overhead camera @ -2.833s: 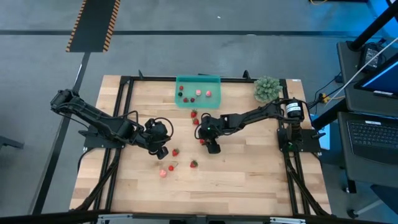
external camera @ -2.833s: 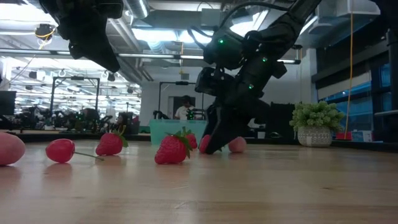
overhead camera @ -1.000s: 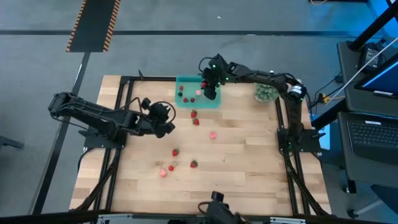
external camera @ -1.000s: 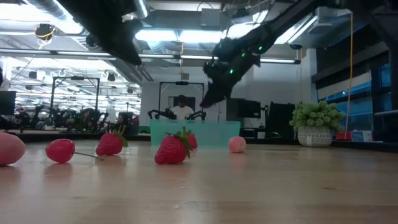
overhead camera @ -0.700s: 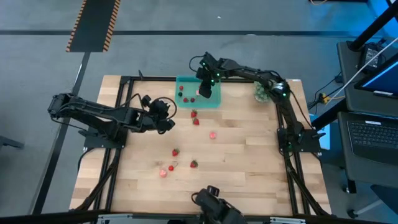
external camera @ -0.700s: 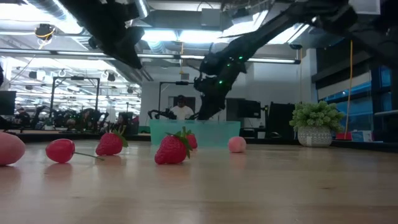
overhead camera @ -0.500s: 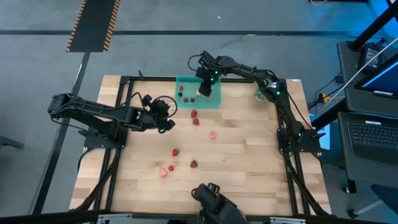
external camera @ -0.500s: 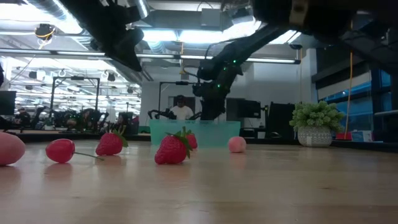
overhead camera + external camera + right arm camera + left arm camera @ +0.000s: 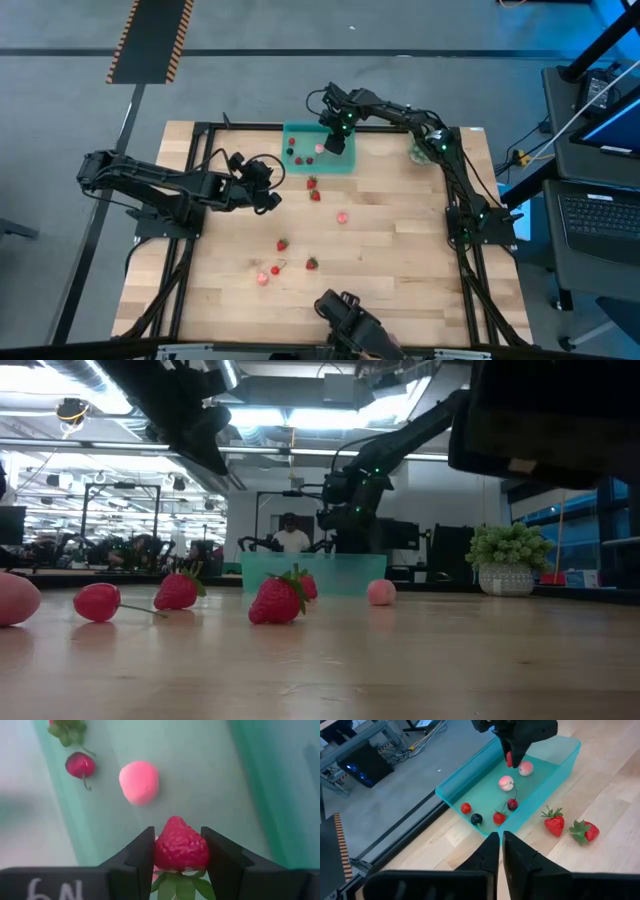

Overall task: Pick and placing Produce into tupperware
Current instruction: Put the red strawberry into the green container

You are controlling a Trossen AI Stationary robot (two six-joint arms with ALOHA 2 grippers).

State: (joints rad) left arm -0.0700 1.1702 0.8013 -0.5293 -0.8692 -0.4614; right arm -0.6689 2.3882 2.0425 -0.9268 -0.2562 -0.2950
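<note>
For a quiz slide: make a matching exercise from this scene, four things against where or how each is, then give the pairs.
Things:
1. right gripper
2. left gripper
3. plant
4. black berry

States:
A. lies inside the tupperware
B. shut, empty, above the table
C. stands at the table's far right corner
D. holds a strawberry over the tupperware

Pairs: 1-D, 2-B, 3-C, 4-A

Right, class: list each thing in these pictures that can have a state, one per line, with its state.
Right claw: shut on a strawberry, above the tupperware.
Left claw: shut, empty, raised off the table.
Tupperware: open, holding several pieces.
Loose strawberries: lying on the table, outside the tupperware.
</note>
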